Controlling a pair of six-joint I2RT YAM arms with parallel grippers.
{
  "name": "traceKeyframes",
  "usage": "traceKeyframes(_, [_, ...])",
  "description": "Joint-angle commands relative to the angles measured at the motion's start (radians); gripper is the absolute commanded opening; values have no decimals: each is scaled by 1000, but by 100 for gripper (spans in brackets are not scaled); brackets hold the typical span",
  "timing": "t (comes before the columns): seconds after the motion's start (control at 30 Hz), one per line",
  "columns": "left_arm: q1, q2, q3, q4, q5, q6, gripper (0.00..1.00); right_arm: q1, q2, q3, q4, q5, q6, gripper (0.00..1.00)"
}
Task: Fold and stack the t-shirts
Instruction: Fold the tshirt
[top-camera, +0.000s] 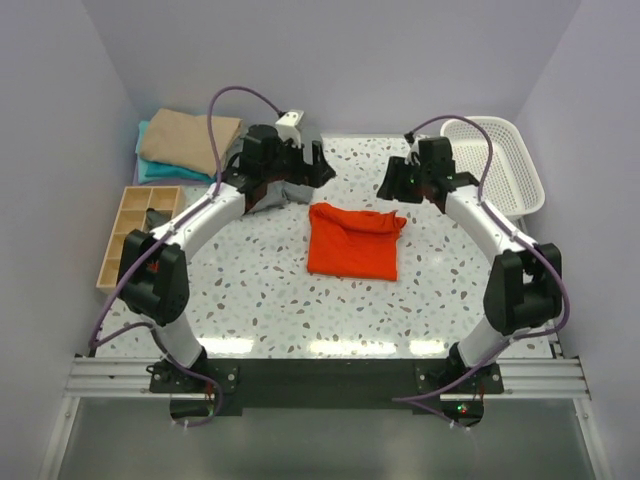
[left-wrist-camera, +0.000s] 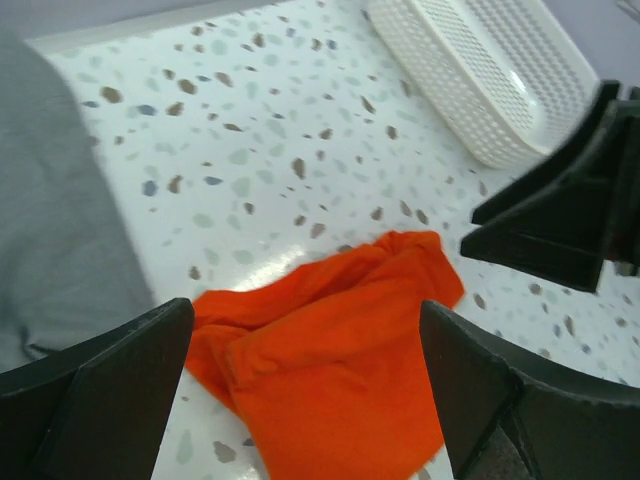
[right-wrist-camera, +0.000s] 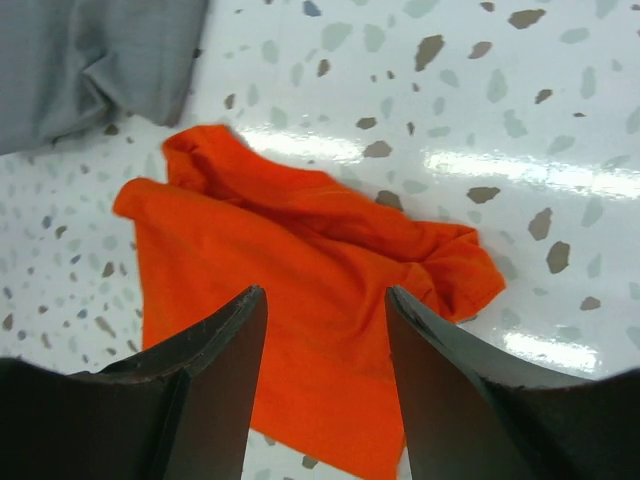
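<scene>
Presently left tool (left-wrist-camera: 300, 395) and right tool (right-wrist-camera: 325, 385) are found open, empty; limp orange-red t-shirt (top-camera: 354, 242) is judged best gripped by corners.

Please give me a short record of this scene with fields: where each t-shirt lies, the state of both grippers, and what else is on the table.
orange-red t-shirt: folded, middle of the table, nothing touching it
grey t-shirt: far-left of the orange-red one, partly hidden under the left arm in the top view
tan t-shirt: folded, on top of the teal t-shirt, far left corner
left gripper: open, empty
right gripper: open, empty
white mesh basket: far right
wooden compartment tray: left edge
</scene>
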Motion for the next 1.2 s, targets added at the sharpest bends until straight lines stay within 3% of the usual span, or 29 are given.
traceKeyframes(0.0, [-24, -15, -65, -5, 317, -29, 100, 8, -67, -74, -59, -176, 6, 54])
traceKeyframes(0.2, [-76, 43, -187, -6, 362, -36, 100, 15, -108, -143, -110, -212, 6, 53])
traceKeyframes(0.33, [-79, 92, -190, 26, 364, -49, 100, 17, -99, -163, -112, -224, 20, 53])
traceKeyframes(0.7, [-75, 268, 31, -40, 331, -25, 100, 18, 37, -111, -139, -218, 29, 51])
traceKeyframes(0.83, [-72, 316, 92, -54, 322, -25, 100, 18, 77, -98, -69, -211, 20, 52])
traceKeyframes(1.17, [-32, 443, 223, -61, 299, -16, 100, 17, 281, 195, -110, -74, -11, 52])
